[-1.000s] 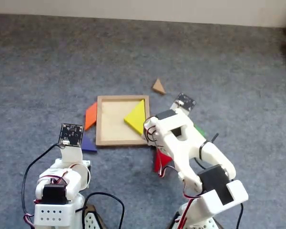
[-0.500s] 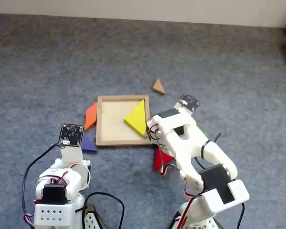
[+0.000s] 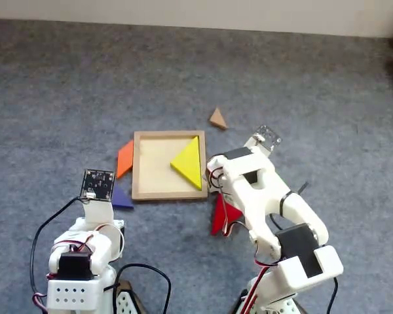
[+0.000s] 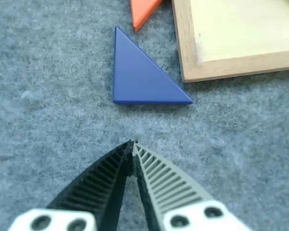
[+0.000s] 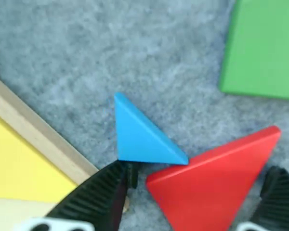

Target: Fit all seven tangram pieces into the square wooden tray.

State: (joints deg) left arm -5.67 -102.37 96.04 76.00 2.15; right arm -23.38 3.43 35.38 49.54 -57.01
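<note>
The right jaws are spread wide and nothing is held in them. A red triangle (image 5: 209,185) is straddled by them on the grey surface (image 5: 86,43), with one finger (image 5: 103,192) just beside its near corner and the other finger (image 5: 274,197) beyond its far edge. Whether either finger touches the piece cannot be told. A light blue triangle (image 5: 139,134) is seen lying against the red triangle's upper edge, its corner meeting it. A green piece (image 5: 265,48) is found farther out, apart from both. The rim of the square wooden tray (image 5: 38,139) is seen beside the nearer finger, and a yellow triangle (image 5: 19,168) is laid inside it.

The left jaws are shut, tip against tip, with nothing between them, and are held over bare surface. A dark blue triangle (image 4: 139,77) is seen just ahead of them, lying flat beside the tray's corner. An orange piece (image 4: 142,12) is placed beyond it, near the tray's outer wall.

From above, the yellow triangle is seen set along the tray's right-hand wall, the rest of the tray floor being bare wood. A brown triangle (image 3: 217,118) is left on the surface past the tray's far right corner, well apart from both arms.
</note>
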